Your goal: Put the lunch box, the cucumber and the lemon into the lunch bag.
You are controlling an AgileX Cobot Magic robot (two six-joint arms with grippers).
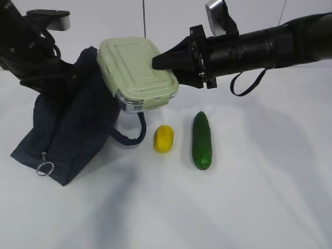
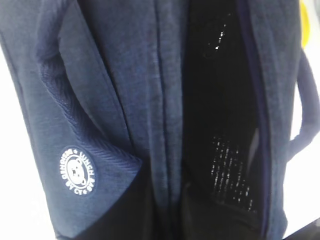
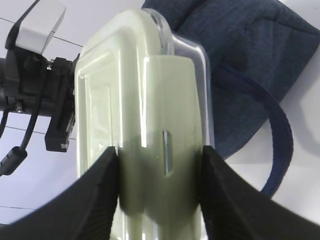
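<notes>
My right gripper (image 1: 165, 62) is clamped on the lunch box (image 1: 136, 72), jaws on both long sides (image 3: 160, 165), holding it tilted in the air over the open end of the lunch bag (image 1: 67, 129). My left gripper (image 2: 170, 205) pinches a fold of the bag's rim and holds the dark opening (image 2: 220, 125) apart; in the exterior view its fingers are hidden behind the bag. The lemon (image 1: 164, 138) and the cucumber (image 1: 202, 140) lie side by side on the table to the right of the bag.
The bag's zipper ring (image 1: 45, 167) hangs at its near left corner. One loop handle (image 1: 132, 137) hangs from the bag near the lemon. The white logo (image 2: 77, 170) shows on the bag's side. The white table (image 1: 249, 197) stretches to the front and right.
</notes>
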